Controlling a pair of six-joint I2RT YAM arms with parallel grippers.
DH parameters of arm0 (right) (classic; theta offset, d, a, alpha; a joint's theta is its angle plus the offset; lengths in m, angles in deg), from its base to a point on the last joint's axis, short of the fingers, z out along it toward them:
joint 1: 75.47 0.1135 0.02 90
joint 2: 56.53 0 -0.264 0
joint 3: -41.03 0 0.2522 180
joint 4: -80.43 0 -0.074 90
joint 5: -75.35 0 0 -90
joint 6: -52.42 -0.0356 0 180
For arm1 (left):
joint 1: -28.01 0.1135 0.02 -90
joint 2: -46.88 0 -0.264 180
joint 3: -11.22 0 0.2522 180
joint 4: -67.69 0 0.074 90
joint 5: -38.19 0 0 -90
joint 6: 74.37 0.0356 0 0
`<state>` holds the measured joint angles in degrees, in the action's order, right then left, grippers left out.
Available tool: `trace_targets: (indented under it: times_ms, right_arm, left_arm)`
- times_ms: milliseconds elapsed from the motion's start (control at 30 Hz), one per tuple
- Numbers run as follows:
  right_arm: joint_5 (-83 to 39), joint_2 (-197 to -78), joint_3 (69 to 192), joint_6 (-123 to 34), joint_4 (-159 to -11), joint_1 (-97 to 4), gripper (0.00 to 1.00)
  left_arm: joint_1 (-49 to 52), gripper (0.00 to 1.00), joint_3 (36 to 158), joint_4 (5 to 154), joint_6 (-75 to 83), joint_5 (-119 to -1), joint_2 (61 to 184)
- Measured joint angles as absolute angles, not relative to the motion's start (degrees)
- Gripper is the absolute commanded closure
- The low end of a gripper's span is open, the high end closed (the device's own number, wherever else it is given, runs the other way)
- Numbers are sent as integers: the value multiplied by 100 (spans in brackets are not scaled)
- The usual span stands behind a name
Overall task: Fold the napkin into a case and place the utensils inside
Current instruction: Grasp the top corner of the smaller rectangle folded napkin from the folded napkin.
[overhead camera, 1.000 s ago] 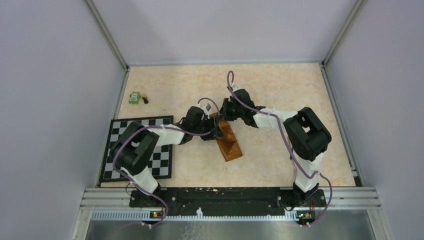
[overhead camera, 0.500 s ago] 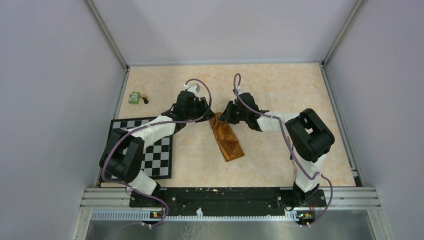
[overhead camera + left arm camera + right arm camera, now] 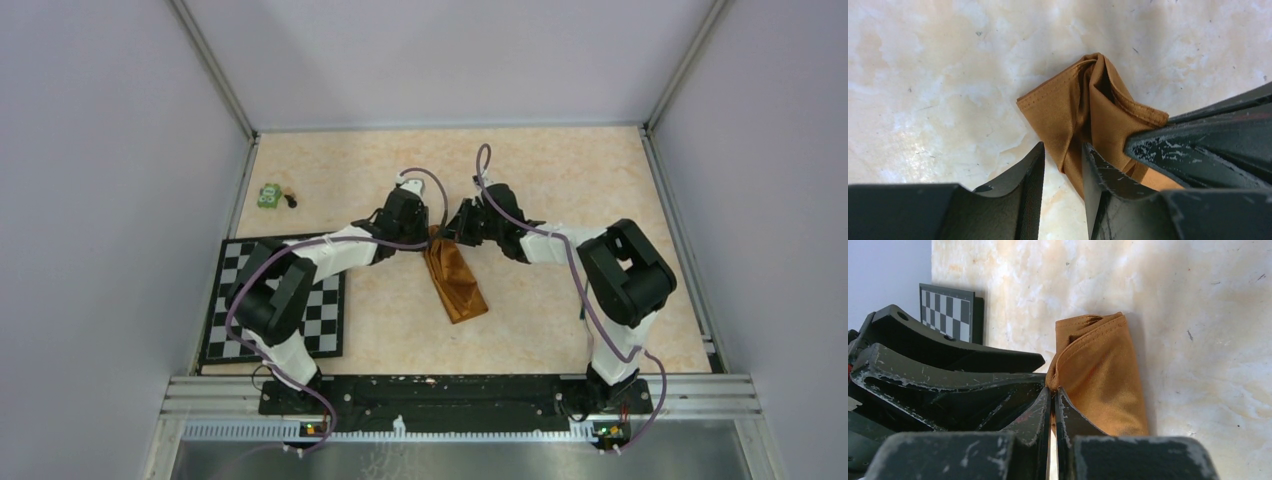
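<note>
Napkin (image 3: 455, 280) lies near the middle of the table (image 3: 560, 170), folded into a narrow rust-orange strip that runs from its far end, between the two grippers, down and slightly right toward the arm bases. It is flat on the table, apart from everything but the grippers.

At the far left, a checkered mat (image 3: 325, 320) sits by the left wall, with the left arm reaching over its near corner. Beyond the mat, near the wall, is a small green toy (image 3: 268, 195), well apart from the cloth.

The left gripper (image 3: 1063, 162) is down at the left side of the strip's far end. Its fingers stand a little apart, straddling the folded edge. A sliver of bare table shows between the left finger and the cloth, so it is not clamping it.

The cloth's far end is bunched there, with a stitched hem curling over a small hollow in the folds.

The right gripper (image 3: 1053, 400) meets the same end from the right. Its fingers are pressed together, and the wrist view shows them pinching the cloth's corner at their tips.
</note>
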<state>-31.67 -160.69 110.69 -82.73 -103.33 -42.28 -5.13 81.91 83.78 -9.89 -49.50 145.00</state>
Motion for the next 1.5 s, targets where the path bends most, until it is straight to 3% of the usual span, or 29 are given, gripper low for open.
trace_targets:
  times_ms: [433, 800, 1067, 1200, 1500]
  right_arm:
    - [-3241, -16067, 11064, -8283, -10377, -4239, 100]
    - [-3278, -16065, 11027, -8286, -10427, -4239, 100]
    - [-3293, -16062, 11027, -8288, -10436, -4239, 100]
    - [-3300, -16062, 11025, -8290, -10436, -4239, 100]
    - [-3326, -16069, 11032, -8290, -10431, -4197, 100]
  left_arm:
    - [-907, 59, 8584, 8542, -513, -4122, 14970]
    - [-1180, 64, 8803, 8588, -220, -3494, 15180]
    - [-1215, 78, 8827, 8623, -115, -3291, 15252]
    - [-1226, 91, 8864, 8627, -71, -3147, 15254]
    - [-1232, 98, 8894, 8618, -32, -3162, 15252]
